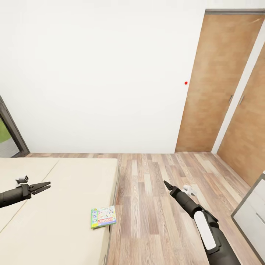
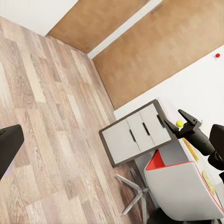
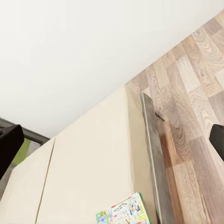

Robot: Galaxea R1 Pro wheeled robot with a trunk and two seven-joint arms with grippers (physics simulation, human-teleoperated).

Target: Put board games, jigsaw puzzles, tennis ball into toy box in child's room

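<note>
One of the board games [image 1: 103,217], green-edged and pale blue, lies flat on the bed [image 1: 62,206] near its right edge; its corner also shows in the right wrist view [image 3: 125,212]. My left gripper [image 1: 49,186] hovers open over the beige mattress, well left of the game. Over the wood floor beside the bed, my right gripper [image 1: 166,183] is open and holds nothing; one of its fingers [image 3: 9,147] sits at the frame edge. Seen from the left wrist, the right gripper [image 2: 172,117] crosses in front of the tennis ball [image 2: 179,123], which rests on the table [image 2: 175,147].
A dark grey cabinet with white doors [image 1: 254,209] stands at the right. A white chair with red trim [image 2: 182,186] stands by the table. Wooden doors [image 1: 217,84] fill the far right wall. A dark window frame [image 1: 11,129] is at the left. Plank floor [image 1: 154,206] lies between bed and cabinet.
</note>
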